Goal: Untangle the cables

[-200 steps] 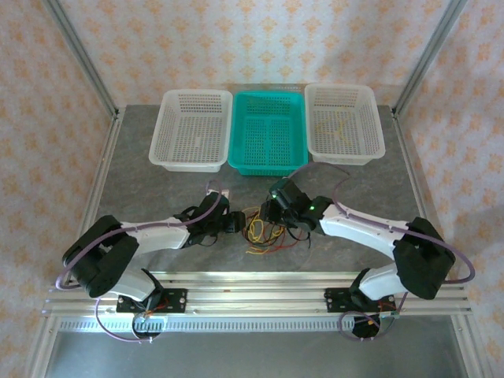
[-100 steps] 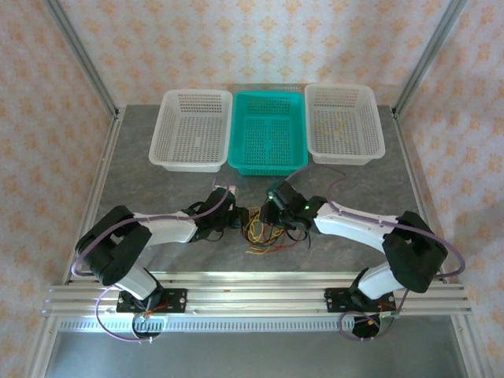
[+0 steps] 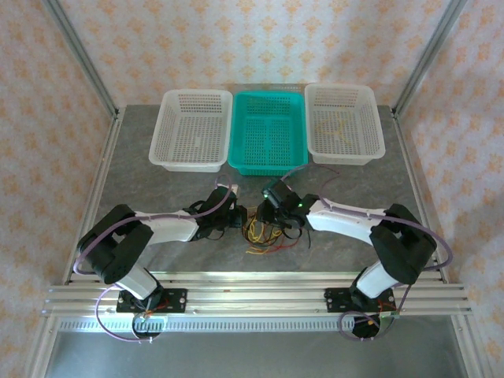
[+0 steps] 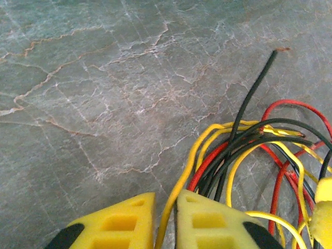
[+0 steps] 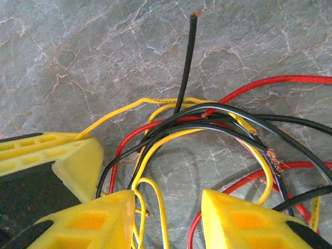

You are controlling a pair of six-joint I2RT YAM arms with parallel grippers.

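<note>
Cables point(image 3: 264, 232) lie in a loose red, yellow and black tangle on the grey marbled table point(image 3: 142, 197), near its front edge and midway between my two arms. In the top view a few loose ends trail out of the bundle toward the near edge, and a thin red strand runs off to my right.

My left gripper point(image 3: 239, 218) meets the cables from the left. Seen from its wrist, the left gripper point(image 4: 165, 199) has its yellow fingers nearly together, closing around one yellow strand that runs lengthwise through the narrow gap. Beyond it the cables point(image 4: 249, 150) fan out, and one black wire slants away to the right, its bare tip pointing off from me.

My right gripper point(image 3: 269, 211) sits at the bundle's far right side. From its wrist, the right gripper point(image 5: 168, 199) stands with fingers apart; a yellow loop and a red strand lie loose between them. Here the cables point(image 5: 207, 124) arc crosswise, while the straight black wire points directly away.

At the far side stand a white basket point(image 3: 191, 130), a teal basket point(image 3: 268, 130) and another white basket point(image 3: 344, 124), in a row.
</note>
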